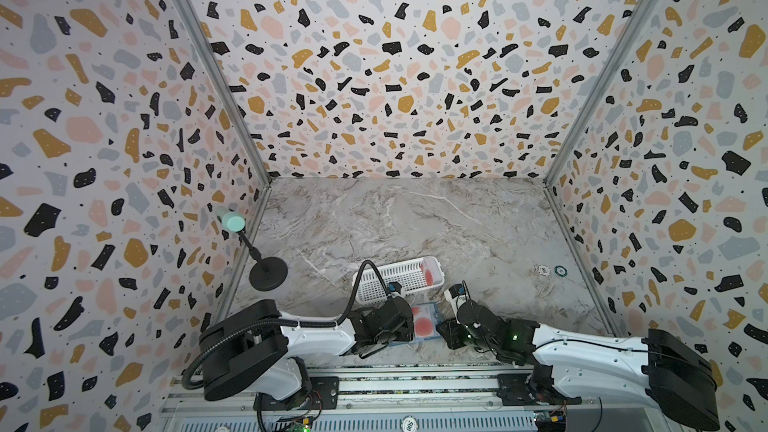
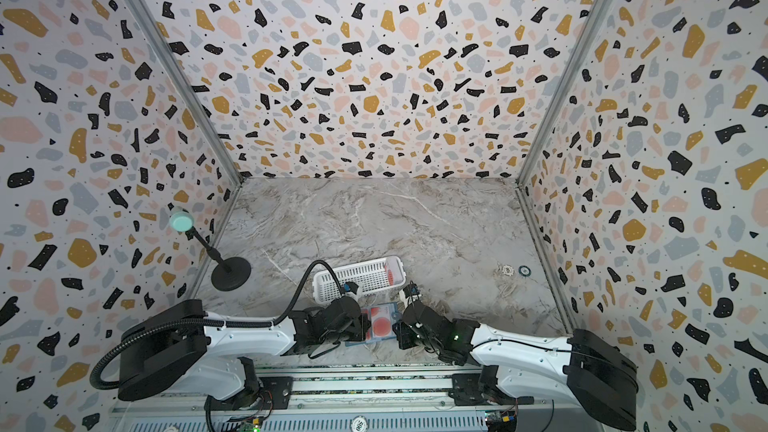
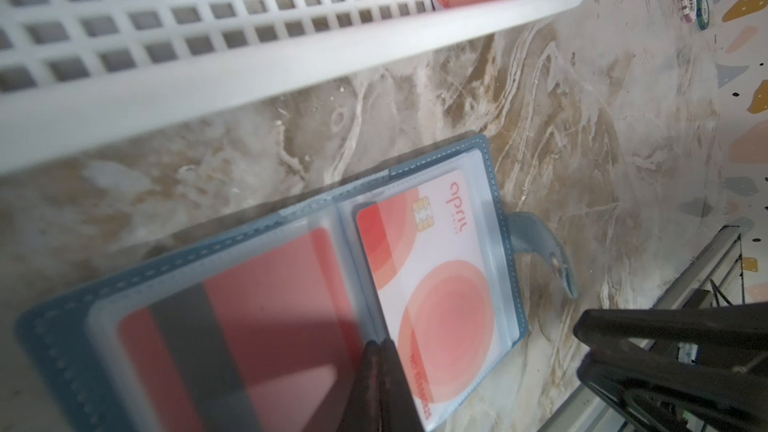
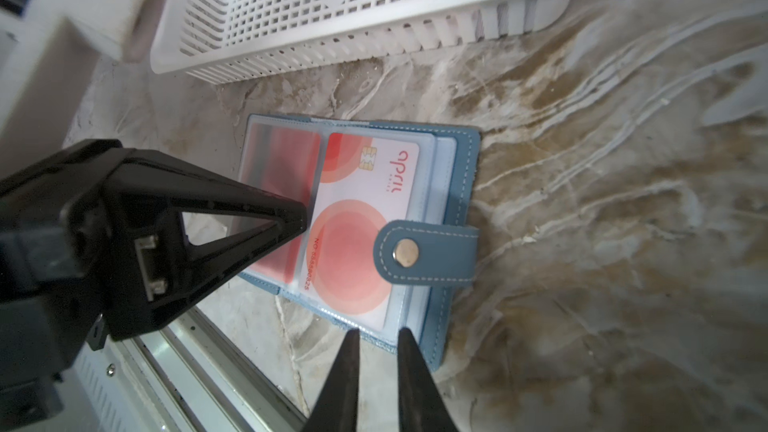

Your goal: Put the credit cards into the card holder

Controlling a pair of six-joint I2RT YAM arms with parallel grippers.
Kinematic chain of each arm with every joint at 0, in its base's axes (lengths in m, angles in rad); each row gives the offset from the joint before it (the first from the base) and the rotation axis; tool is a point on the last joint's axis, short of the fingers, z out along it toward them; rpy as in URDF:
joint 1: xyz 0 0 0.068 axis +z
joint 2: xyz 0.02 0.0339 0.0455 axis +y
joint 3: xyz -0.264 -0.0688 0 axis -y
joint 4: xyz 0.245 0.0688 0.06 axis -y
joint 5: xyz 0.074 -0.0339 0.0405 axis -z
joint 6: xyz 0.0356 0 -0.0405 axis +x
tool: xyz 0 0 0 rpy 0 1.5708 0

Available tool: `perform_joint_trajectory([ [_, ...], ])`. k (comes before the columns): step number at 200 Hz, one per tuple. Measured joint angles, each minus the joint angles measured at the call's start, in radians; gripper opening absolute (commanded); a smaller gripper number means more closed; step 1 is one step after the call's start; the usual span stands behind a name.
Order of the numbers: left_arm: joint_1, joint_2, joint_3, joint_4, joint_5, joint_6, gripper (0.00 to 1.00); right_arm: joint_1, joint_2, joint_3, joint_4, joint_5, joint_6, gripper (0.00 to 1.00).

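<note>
The slate-blue card holder [image 1: 436, 314] [image 2: 392, 310] lies open on the marble table between both grippers. A pale credit card [image 4: 353, 251] [image 3: 440, 305] with red circles sits partly in its right clear pocket, and its edge along the fold sticks out. A red-backed card [image 3: 257, 284] with a dark stripe fills the left pocket. My left gripper [image 3: 380, 342] [image 4: 301, 218] is shut, with its tips on the holder's fold and nothing between them. My right gripper [image 4: 378, 330] stands slightly open at the pale card's near end, holding nothing. The snap tab [image 4: 428, 253] sticks out from the holder's right edge.
Just behind the holder stands a white slotted basket [image 1: 374, 280] [image 3: 291, 76] with more cards [image 1: 430, 274] upright at its right end. Two poker chips [image 1: 560, 271] lie at the right. A black stand [image 1: 268, 274] with a mint head is at the left wall.
</note>
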Motion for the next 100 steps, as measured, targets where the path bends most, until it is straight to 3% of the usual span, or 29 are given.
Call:
perform_joint_trajectory([
  [100,-0.003,0.043,0.048,-0.031,-0.001,0.005,0.09,-0.018,0.061,-0.019,0.082,-0.033,0.008,0.19],
])
